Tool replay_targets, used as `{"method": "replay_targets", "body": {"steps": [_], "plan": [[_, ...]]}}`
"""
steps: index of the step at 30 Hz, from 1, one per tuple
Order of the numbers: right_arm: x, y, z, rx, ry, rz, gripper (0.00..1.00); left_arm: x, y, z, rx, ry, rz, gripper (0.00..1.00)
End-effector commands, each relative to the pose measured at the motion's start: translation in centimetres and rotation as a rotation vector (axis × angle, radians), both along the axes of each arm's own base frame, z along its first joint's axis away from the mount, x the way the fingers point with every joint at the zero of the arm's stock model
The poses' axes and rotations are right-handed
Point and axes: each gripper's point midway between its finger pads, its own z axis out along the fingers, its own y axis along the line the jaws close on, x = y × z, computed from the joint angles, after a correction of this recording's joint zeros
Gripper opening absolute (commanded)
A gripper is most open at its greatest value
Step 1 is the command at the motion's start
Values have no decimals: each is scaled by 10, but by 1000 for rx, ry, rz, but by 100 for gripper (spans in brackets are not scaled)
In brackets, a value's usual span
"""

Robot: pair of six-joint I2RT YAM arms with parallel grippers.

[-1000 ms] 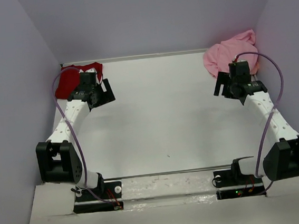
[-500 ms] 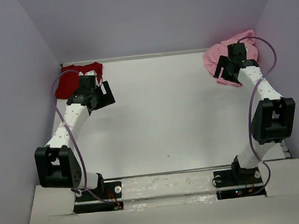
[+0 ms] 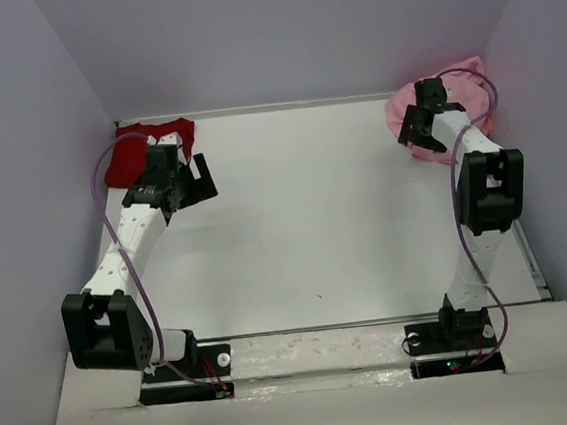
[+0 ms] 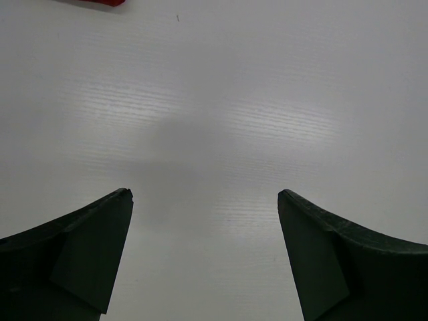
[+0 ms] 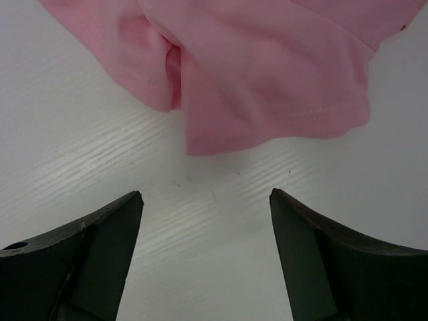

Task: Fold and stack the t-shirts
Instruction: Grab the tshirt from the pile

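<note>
tees unfolded, both grippers over bare table

white table: one arm reaches toward each far corner. pink t-shirt heap: bunched in the far right corner against the wall; cannot tell if it is one tee or more. dark red t-shirt: crumpled in the far left corner. right gripper: fingers apart, nothing between them, over bare table just short of the heap's near hem. left gripper: fingers wide apart, nothing between them, red cloth only a sliver at the wrist view's top edge.
</note>
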Motion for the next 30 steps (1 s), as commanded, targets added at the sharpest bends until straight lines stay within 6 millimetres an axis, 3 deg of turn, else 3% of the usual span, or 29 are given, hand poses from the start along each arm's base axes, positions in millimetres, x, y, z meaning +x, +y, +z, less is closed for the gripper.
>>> {"method": "replay_targets", "body": {"steps": [1,4,7,12,13,14,15,19,21,22,23,25,29,30], "plan": [[28,-22,21,-54,-85,-44,81,11,-1,17,-4,-50,-18,99],[30,-36,10,-55,-68,-74,77,13,-1,21,6,-53,-23,99],[34,-42,-3,-37,-53,-83,67,16,-1,18,9,-43,-23,99],[36,-50,-25,-52,-13,-102,71,18,-2,16,7,-36,-22,99],[36,-50,-27,-50,-11,-106,69,19,-1,17,9,-36,-20,99],[37,-50,-28,-46,-12,-107,56,19,-1,16,11,-32,-18,99],[36,-50,-34,-46,-2,-108,51,20,-1,17,12,-35,-16,99],[39,-47,-41,-28,7,-98,50,20,-1,17,11,-34,-15,99],[39,-44,-43,-15,8,-94,18,21,-1,17,12,-32,-15,99],[39,-43,-44,-9,9,-90,9,21,-1,16,13,-31,-14,99],[38,-39,-42,11,7,-85,0,21,-1,16,13,-29,-14,99],[35,-33,-39,44,4,-73,0,22,0,17,12,-32,-14,99],[26,-7,-10,144,-28,-22,0,24,-5,18,-6,-44,-23,99],[26,3,11,155,-57,2,0,25,-7,19,-17,-46,-26,99]]}}
